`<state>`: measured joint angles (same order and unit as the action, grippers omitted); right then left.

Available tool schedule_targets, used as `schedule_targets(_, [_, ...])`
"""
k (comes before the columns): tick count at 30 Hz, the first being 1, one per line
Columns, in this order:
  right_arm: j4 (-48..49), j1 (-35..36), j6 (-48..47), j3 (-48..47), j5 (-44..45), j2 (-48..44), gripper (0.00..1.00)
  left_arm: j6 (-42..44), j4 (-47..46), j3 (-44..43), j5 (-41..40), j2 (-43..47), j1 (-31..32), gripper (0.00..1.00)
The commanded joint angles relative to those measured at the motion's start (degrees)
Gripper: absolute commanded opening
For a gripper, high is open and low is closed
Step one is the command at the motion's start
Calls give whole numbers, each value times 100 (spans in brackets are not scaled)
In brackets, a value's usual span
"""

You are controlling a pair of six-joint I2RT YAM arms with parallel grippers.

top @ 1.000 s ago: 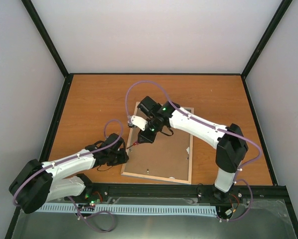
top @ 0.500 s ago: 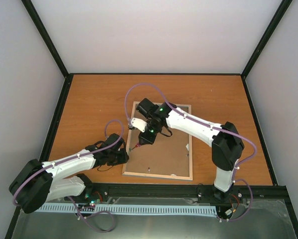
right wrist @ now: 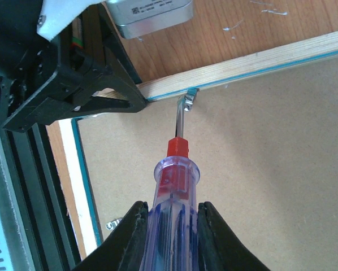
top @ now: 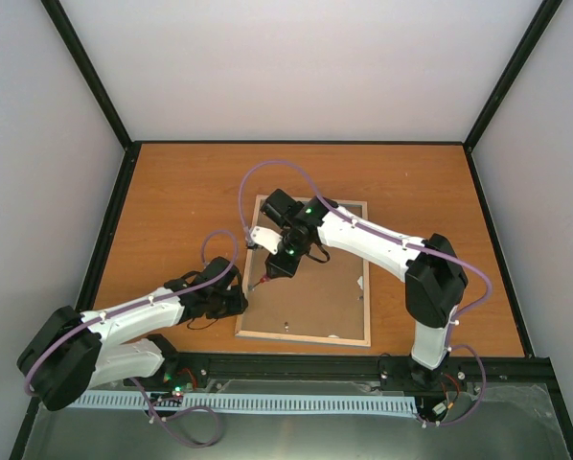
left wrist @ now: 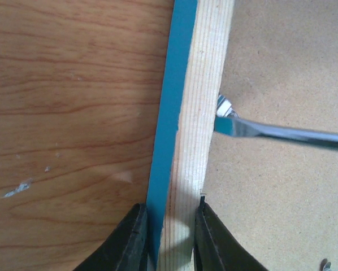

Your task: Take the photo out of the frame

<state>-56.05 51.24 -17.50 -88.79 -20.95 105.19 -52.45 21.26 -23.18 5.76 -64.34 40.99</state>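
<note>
So the table (top: pixel 171 192) has the frame (top: pixel 306 337) lying face down on it, near the arms, with the brown backing board (top: pixel 315 297) in place and facing up. The photo isn't visible anywhere; my guess is it's under that board. The left gripper (left wrist: pixel 169 231) is clamped across the frame's left rail, one finger on the blue outer side and one on the board side, pinning it. The right gripper (right wrist: pixel 172 226) is squeezed around a screwdriver (right wrist: pixel 174 180), whose blade tip sits right at a little metal tab (right wrist: pixel 190 97) on that rail. Another tab (right wrist: pixel 113 224) shows on the near rail. I'd call this early days: tabs, board and photo all left to go.
</note>
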Motion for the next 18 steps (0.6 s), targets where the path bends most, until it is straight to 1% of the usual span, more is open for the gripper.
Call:
schedule_targets(1, [-50, 61, 84, -142, 433, 124, 3, -198, -163, 60, 4, -88, 28, 11])
schedule_targets(9, [-101, 61, 150, -81, 763, 90, 3, -190, -165, 46, -23, -101, 24, 10])
schedule_targets(18, [-411, 57, -35, 23, 392, -116, 3, -217, -143, 50, -44, -123, 19, 9])
